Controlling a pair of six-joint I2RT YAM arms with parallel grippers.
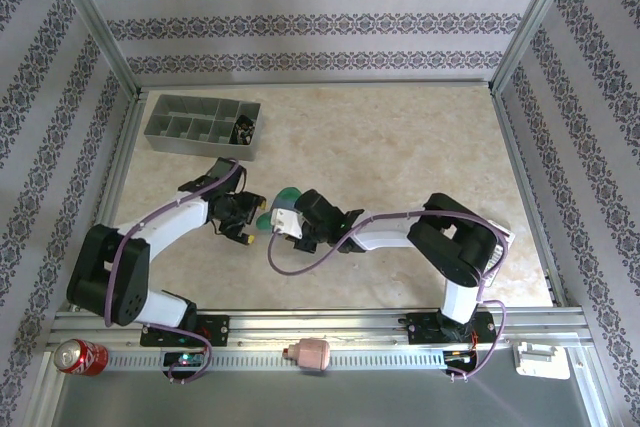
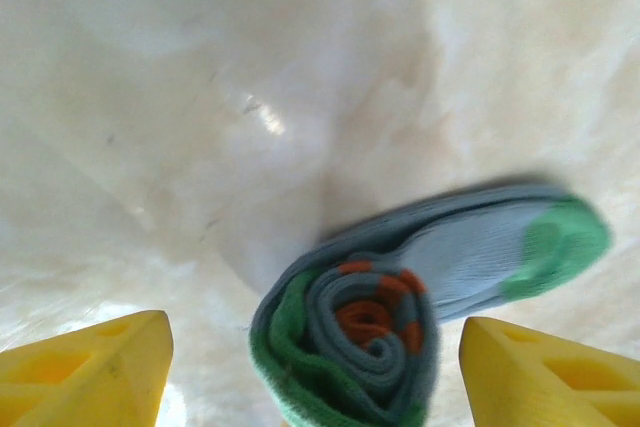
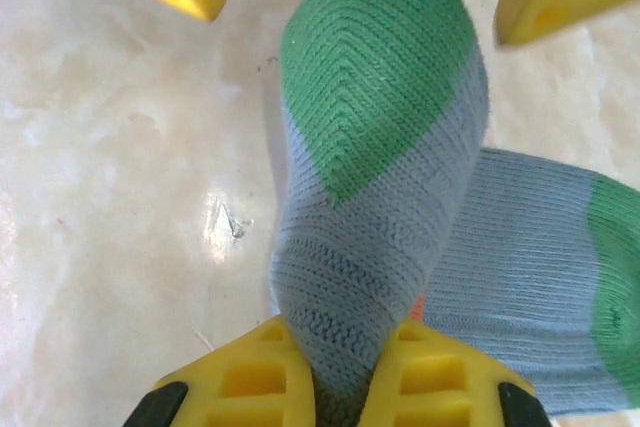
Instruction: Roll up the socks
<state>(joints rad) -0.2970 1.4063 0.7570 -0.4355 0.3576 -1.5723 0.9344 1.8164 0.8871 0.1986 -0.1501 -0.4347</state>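
Socks point(image 1: 285, 209) lie on the worktop point(image 1: 400, 147) in front of the grey compartment tray point(image 1: 160, 132), nearer the arm bases than the tray and a little to its right. Both look blue-grey with green toes.

By my reading the job is partly done. The left wrist view shows a tight roll point(image 2: 360, 347), a spiral of blue-grey and green cloth with orange-red at its centre, so the cuff ends are already wound up. The foot ends are not. One green toe point(image 3: 375, 67) lies flat and points away from the right wrist camera, and a second toe point(image 3: 615, 297) splays off to the side. What seems to remain is winding in those loose lengths and securing the bundle so it holds.

The left end effector point(image 2: 312, 337) stands spread wide with a yellow finger on each side of the roll. Neither finger appears to touch it, and it holds nothing. The right end effector point(image 3: 338, 337) is closed tight, its two yellow pads pinching the blue-grey cloth of the sock whose toe points away from it.
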